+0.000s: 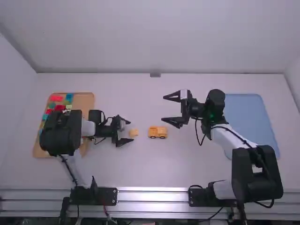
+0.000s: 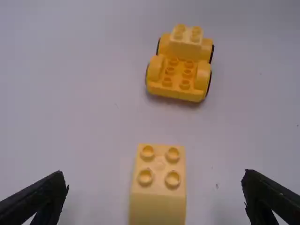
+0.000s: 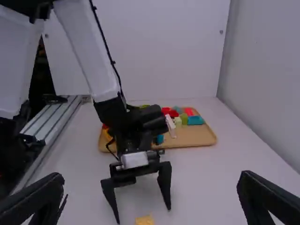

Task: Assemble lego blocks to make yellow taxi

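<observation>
My left gripper (image 1: 127, 131) is low over the table left of the middle, open, with a pale yellow brick (image 1: 133, 132) just off its fingertips. In the left wrist view the brick (image 2: 159, 187) stands studs up between the spread fingers of the left gripper (image 2: 157, 187), touching neither. A yellow car base (image 1: 157, 132) with wheels and a lighter brick (image 2: 186, 40) on one end rests to the right of the loose brick. My right gripper (image 1: 169, 109) is open and holds nothing, right of the car base; in the right wrist view the right gripper (image 3: 150, 192) has its fingers wide apart.
A wooden tray (image 1: 87, 101) of colored bricks lies at the far left, partly under the left arm. At the right is a blue tray (image 1: 253, 117), partly beneath the right arm. A wall (image 1: 154, 47) stands behind the table.
</observation>
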{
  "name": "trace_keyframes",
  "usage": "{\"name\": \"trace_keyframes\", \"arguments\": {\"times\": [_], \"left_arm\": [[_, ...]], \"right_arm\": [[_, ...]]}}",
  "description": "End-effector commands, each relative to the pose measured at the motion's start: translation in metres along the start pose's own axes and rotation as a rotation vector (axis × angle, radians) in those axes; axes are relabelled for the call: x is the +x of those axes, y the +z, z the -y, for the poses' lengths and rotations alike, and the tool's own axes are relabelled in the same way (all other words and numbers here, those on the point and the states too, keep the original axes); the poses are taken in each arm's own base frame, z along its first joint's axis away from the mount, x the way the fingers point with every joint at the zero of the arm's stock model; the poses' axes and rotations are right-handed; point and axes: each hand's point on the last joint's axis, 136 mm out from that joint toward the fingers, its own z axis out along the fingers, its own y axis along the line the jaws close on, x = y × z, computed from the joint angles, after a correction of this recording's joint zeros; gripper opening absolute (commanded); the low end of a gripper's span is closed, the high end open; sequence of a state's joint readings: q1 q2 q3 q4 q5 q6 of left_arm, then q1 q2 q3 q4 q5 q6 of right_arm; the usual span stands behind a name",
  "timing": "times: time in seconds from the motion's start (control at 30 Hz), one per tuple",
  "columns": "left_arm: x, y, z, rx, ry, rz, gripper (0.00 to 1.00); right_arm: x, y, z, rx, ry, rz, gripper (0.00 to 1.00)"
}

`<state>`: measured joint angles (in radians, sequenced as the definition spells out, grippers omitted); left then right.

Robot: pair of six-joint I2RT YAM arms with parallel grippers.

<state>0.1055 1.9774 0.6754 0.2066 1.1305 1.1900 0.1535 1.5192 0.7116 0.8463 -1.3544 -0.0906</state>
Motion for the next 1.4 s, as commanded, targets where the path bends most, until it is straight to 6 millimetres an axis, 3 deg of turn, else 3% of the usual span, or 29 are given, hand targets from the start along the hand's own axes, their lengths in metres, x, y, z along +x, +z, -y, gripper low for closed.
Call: {"name": "trace_keyframes", "arguments": {"times": [0.0, 0.13, 0.33, 0.47, 0.73, 1.03, 1.2, 1.23, 1.27, 1.37], "left_arm": [[-0.001, 0.009, 0.002, 0.03, -0.004, 0.02, 0.99], [0.009, 0.02, 0.001, 0.04, -0.006, -0.041, 0.95], [0.014, 0.025, 0.002, 0.048, -0.009, -0.06, 0.73], [0.024, 0.018, -0.003, 0.018, -0.031, -0.1, 0.75], [0.024, 0.015, 0.003, 0.021, -0.035, -0.074, 0.71], [0.025, 0.016, 0.004, 0.025, -0.038, -0.075, 0.35], [0.018, 0.017, 0.006, 0.037, -0.031, -0.049, 0.28], [0.01, 0.014, 0.006, 0.044, -0.028, -0.004, 0.2], [0.009, 0.014, 0.006, 0.045, -0.027, 0.001, 0.18], [-0.004, 0.012, 0.006, 0.052, -0.008, 0.039, 0.16]], "right_arm": [[-0.01, 0.001, 0.001, -0.008, -0.043, 0.007, 0.99], [-0.01, 0.001, 0.0, -0.009, -0.042, 0.007, 0.98], [-0.01, 0.001, 0.0, -0.009, -0.04, 0.007, 0.99], [-0.008, 0.001, 0.0, -0.009, -0.038, 0.003, 0.99], [-0.004, 0.001, 0.0, -0.009, -0.052, -0.003, 0.99], [-0.004, 0.001, 0.0, -0.009, -0.051, -0.003, 0.99], [-0.004, 0.001, 0.0, -0.008, -0.05, -0.003, 0.99], [-0.002, 0.001, 0.0, -0.007, -0.034, -0.007, 0.99], [-0.002, 0.001, 0.0, -0.006, -0.03, -0.008, 0.99], [0.009, -0.003, 0.01, 0.055, 0.044, -0.034, 0.98]]}}
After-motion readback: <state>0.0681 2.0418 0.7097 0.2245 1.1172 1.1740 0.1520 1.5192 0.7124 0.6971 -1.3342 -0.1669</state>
